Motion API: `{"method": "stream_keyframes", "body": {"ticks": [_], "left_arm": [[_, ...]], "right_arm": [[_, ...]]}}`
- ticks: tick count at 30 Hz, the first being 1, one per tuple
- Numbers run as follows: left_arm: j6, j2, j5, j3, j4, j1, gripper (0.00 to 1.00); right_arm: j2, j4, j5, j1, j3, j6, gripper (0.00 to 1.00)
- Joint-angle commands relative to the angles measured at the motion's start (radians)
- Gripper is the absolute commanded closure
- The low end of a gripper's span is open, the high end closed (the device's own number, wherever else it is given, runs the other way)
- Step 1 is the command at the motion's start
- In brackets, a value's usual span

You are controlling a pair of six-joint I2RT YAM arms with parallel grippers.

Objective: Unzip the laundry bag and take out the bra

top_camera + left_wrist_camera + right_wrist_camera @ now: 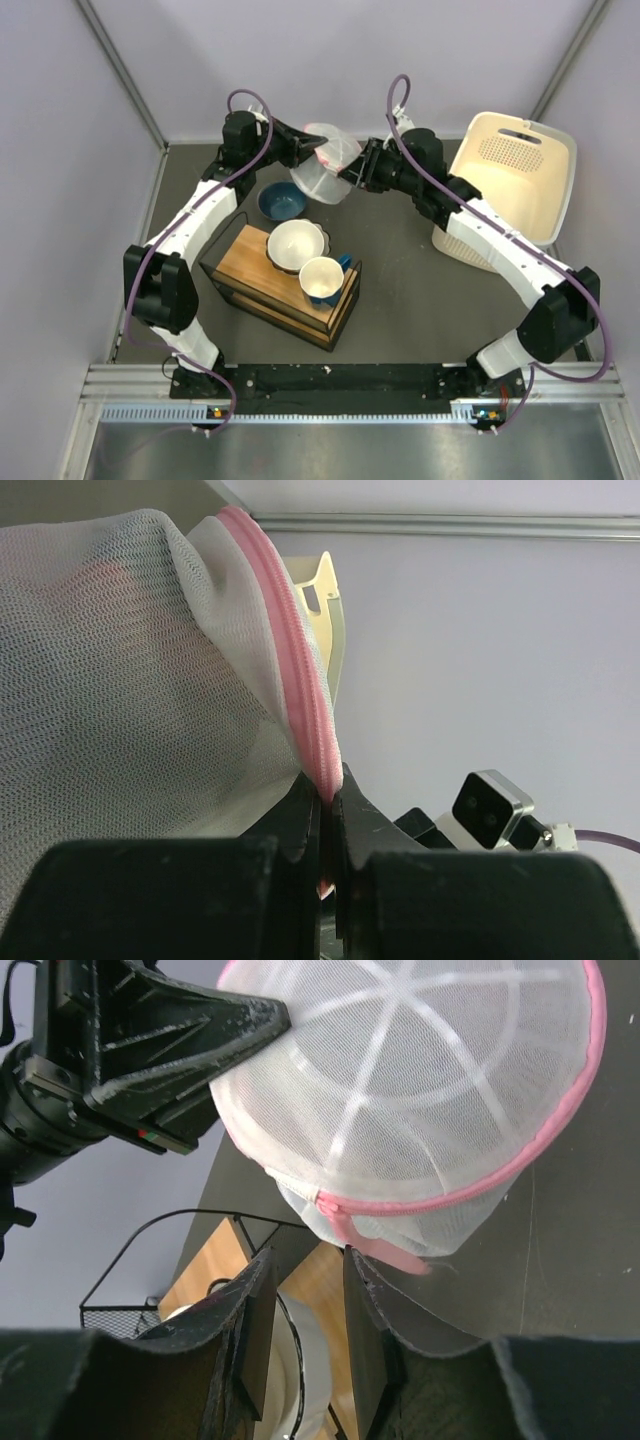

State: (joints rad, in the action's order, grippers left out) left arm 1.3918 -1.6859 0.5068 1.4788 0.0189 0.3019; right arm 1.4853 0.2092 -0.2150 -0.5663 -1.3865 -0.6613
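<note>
Nearest the arm bases, a wood-and-wire rack (255, 262) carries a white bowl (296, 245) and a cup (322, 280). A blue bowl (282, 201) sits just behind it. Beyond, the white mesh laundry bag (325, 175) is held up between both arms. The left gripper (325, 798) pinches its pink zipper trim (295, 650). The right gripper (305, 1255) stands spread just below the pink zipper tab (385, 1250), gripping nothing. A cream basket (510, 180) is at far right.

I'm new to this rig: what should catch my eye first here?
The laundry bag is held up over the far middle of the table, its pink zipper trim pinched by the left gripper. The right gripper is open near its zipper tab; a cream basket sits far right.
</note>
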Motion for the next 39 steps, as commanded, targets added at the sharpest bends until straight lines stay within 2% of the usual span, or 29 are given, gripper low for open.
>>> {"method": "stream_keyframes", "body": {"ticks": [1,17,25,29,36,39], "left_arm": [[-0.011,0.063,-0.005,0.043,0.039,-0.003,1.00],[-0.017,0.080,-0.014,0.017,0.039,-0.003,1.00],[-0.020,0.083,-0.016,0.014,0.039,-0.003,1.00],[-0.019,0.081,-0.016,0.015,0.038,-0.003,1.00],[-0.022,0.086,-0.022,0.006,0.036,-0.003,1.00],[-0.023,0.086,-0.022,0.008,0.036,-0.003,1.00]], "right_arm": [[0.029,-0.022,0.032,-0.015,-0.069,0.026,0.67],[0.069,-0.014,0.037,-0.038,-0.088,0.038,0.69],[0.055,-0.011,0.078,-0.041,-0.085,0.043,0.76],[0.033,-0.004,0.100,-0.041,-0.066,0.054,0.64],[-0.011,0.002,0.124,-0.056,-0.046,0.066,0.60],[-0.034,-0.010,0.161,-0.067,-0.028,0.065,0.53]]}}
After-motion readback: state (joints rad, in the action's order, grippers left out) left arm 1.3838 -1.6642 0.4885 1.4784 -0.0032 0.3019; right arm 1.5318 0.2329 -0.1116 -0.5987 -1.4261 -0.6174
